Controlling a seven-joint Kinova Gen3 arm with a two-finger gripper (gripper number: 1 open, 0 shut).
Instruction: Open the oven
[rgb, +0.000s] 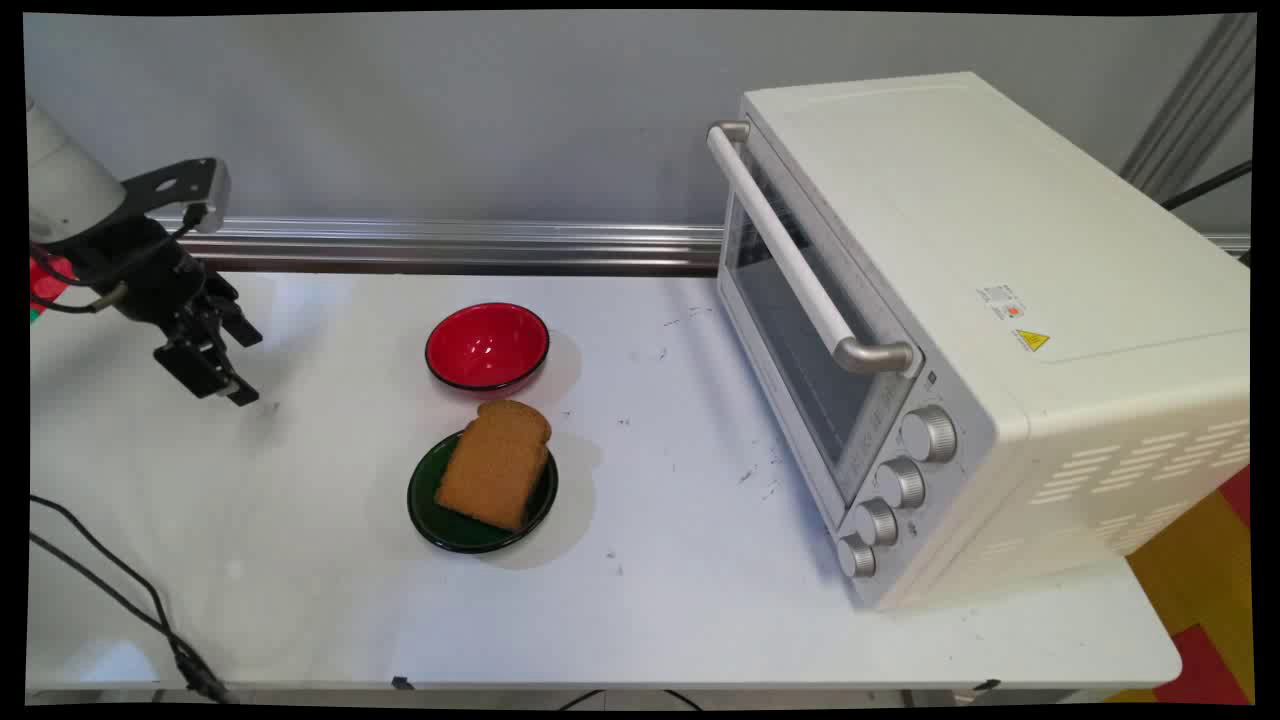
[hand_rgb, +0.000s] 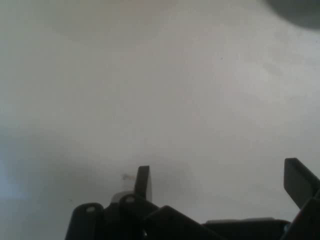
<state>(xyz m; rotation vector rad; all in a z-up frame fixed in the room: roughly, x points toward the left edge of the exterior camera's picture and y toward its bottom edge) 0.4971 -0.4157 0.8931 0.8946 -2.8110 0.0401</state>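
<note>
The gripper (rgb: 228, 362) hangs over bare desk (rgb: 300, 600), well left of the green plate (rgb: 432, 510), jaws apart and holding nothing. Bread (rgb: 496, 464) lies on that plate; a red bowl (rgb: 487, 345) sits just behind, an oven (rgb: 960, 330) well right.

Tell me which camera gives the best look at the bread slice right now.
The main view. It shows the whole bread slice lying on the green plate, just in front of the red bowl. The hand view shows only bare table beyond the open gripper, no bread at all.
</note>
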